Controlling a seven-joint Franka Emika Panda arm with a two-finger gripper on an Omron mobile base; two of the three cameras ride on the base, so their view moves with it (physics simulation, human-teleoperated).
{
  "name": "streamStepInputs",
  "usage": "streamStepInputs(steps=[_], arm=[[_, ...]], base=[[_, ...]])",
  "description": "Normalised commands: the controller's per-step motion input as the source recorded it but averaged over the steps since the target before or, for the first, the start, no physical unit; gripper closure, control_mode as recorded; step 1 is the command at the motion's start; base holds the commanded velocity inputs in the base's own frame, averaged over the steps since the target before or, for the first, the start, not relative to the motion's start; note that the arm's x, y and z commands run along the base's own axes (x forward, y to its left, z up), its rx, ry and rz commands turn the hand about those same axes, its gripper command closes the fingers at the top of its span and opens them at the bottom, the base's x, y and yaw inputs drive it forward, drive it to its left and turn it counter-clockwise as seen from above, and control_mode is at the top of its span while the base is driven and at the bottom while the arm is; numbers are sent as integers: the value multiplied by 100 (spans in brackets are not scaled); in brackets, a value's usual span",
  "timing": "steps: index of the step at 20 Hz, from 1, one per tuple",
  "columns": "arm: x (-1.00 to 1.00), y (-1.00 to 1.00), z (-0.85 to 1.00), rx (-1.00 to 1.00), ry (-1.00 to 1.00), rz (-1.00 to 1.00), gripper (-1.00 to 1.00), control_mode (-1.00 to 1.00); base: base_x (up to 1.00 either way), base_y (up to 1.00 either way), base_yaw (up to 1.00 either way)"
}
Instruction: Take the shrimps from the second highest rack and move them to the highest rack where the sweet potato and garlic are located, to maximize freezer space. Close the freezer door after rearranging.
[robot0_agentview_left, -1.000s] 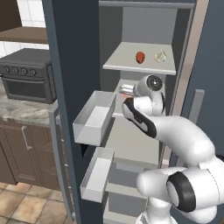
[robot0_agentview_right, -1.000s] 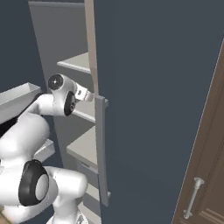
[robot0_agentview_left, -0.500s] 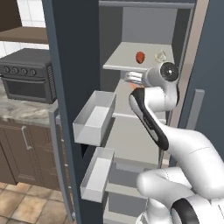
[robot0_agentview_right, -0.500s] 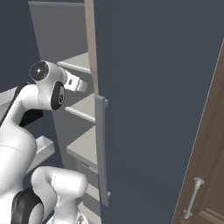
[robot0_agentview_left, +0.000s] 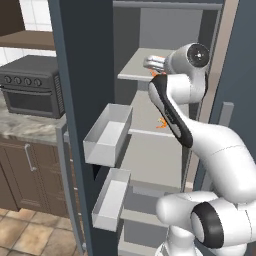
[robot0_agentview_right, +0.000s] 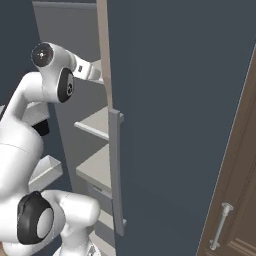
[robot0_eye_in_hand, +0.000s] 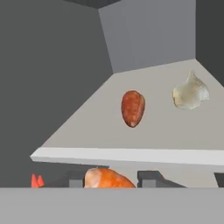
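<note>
One shrimp (robot0_eye_in_hand: 107, 178) is seen between the two dark fingertips of the hand (robot0_eye_in_hand: 113, 179), just below the front edge of the top shelf (robot0_eye_in_hand: 131, 155); the hand is closed partly around it and holds it. A second shrimp (robot0_agentview_left: 162, 122) lies on the second shelf (robot0_agentview_left: 150, 131), partly hidden behind the arm. On the top shelf one sweet potato (robot0_eye_in_hand: 132, 108) and one garlic bulb (robot0_eye_in_hand: 190, 93) are placed, apart from each other. Two door bins (robot0_agentview_left: 107, 135) are seen on the open freezer door (robot0_agentview_left: 82, 75). One oven (robot0_agentview_left: 31, 85) stands on the counter (robot0_agentview_left: 25, 125) to the left.
</note>
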Motion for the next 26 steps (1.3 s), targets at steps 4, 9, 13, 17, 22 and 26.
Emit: streamStepInputs(steps=[4,9,13,17,22,26], arm=[[51,-11,0,0,-1,-4,100,-100],[57,-15,-13,0,0,-8,100,-100],[64,-9,-16,0,0,-3,100,-100],[75,0,-8,0,8,0,100,-100],[68,1,-14,0,21,0,100,-100],[68,0,-19,0,9,0,100,-100]], base=[[0,0,0],[0,0,0],[0,0,0],[0,0,0],[0,0,0],[0,0,0]])
